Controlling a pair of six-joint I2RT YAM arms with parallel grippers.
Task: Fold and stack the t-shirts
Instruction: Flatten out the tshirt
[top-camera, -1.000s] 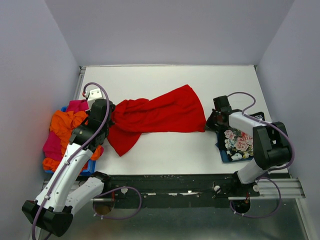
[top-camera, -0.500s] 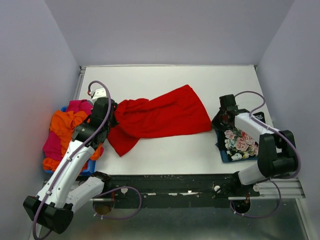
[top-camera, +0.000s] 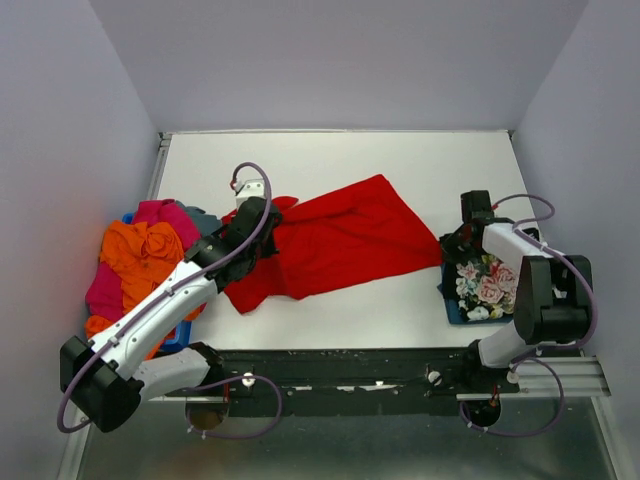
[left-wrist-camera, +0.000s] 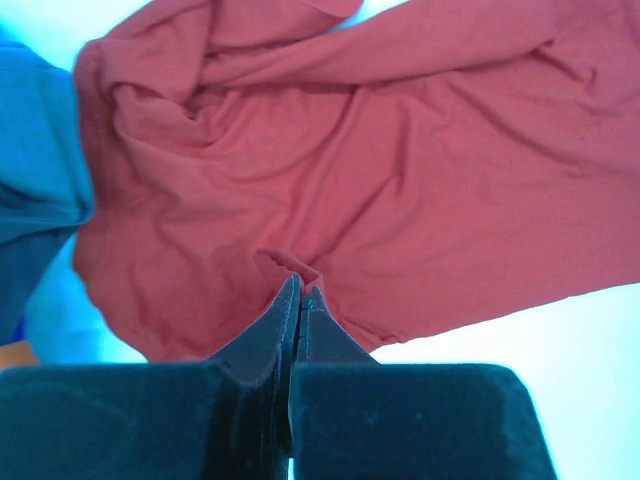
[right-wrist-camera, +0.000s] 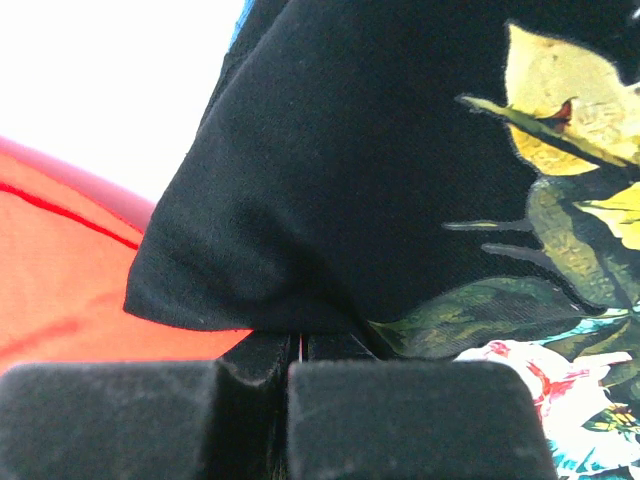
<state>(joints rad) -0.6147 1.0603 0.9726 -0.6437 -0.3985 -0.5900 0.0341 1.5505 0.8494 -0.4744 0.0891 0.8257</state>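
Observation:
A bright red t-shirt (top-camera: 350, 240) lies crumpled and stretched across the middle of the table. My left gripper (top-camera: 264, 236) is at its left end, shut on a small raised fold of the red cloth (left-wrist-camera: 292, 266). My right gripper (top-camera: 453, 244) is at the shirt's right corner, jaws shut, with a sliver of red showing between them. Its tips (right-wrist-camera: 300, 335) are hidden under a corner of the black floral t-shirt (right-wrist-camera: 400, 150). That floral shirt (top-camera: 485, 285) lies folded at the right edge. Orange (top-camera: 145, 250), magenta (top-camera: 160, 212) and teal-grey (top-camera: 205, 220) tees are heaped at the left.
The heap of tees at the left sits on something blue (top-camera: 175, 335) by the left wall. A blue layer (top-camera: 452, 305) shows under the floral shirt. White table top (top-camera: 330, 160) stretches behind the red shirt to the back wall.
Both arms have moved to the right, dragging the red t-shirt with them. The left gripper has come away from the heap toward the table's middle, and the shirt lies more stretched out.

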